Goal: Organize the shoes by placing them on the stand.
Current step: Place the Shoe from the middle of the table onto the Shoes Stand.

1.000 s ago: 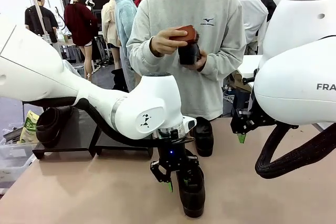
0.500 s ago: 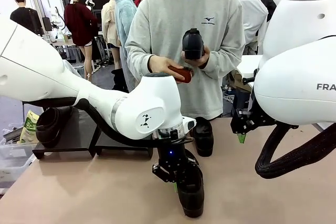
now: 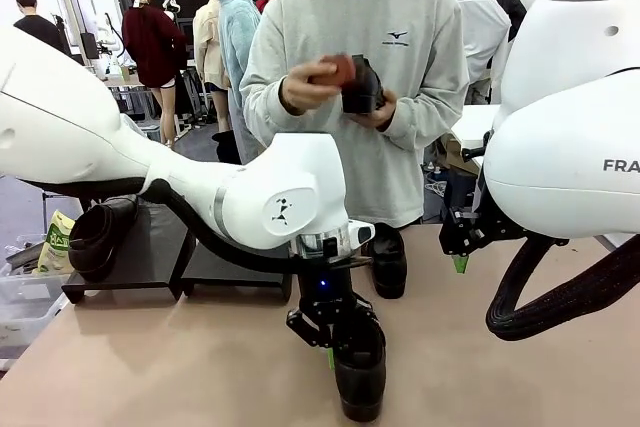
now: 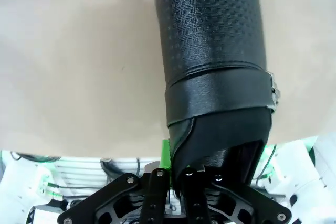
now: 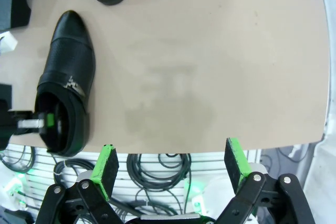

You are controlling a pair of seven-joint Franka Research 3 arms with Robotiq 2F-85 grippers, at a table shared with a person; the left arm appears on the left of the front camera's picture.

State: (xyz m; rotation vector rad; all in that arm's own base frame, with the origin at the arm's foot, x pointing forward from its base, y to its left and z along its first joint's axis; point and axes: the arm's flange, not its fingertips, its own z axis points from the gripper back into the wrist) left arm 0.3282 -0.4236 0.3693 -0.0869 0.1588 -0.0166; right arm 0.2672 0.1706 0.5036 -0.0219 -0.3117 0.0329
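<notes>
The left gripper (image 4: 177,167) is clamped on the heel rim of the held shoe (image 4: 210,51), one finger inside the opening and one outside. This is at the near edge of the table (image 3: 150,367). Whether the sole rests on the table or hangs just above it, I cannot tell.

The step in hand looks like the lift and carry to the stand (image 3: 160,247). A pinch on a soft collar will likely let the toe sag, so the lift should go straight up and slowly. It needs to rise enough to clear the second shoe (image 3: 388,259), which stands just beyond. Then the arm should swing leftward and set the sole down flat on a bare part of the stand's top, letting go only once it sits.

The right gripper (image 5: 170,163) hangs over the table's right side with its jaws apart, holding nothing. It is best kept back from the left arm's path.

The inner finger is lost inside the shoe. The left arm (image 3: 270,207) covers much of the stand's right unit, so the free room there cannot be judged. A third shoe (image 3: 98,237) lies on the left unit, partly cut off.

Farthest off, the person (image 3: 340,37) holds a fourth shoe (image 3: 362,87) and a red thing (image 3: 343,69). I cannot make out what the red thing is.
</notes>
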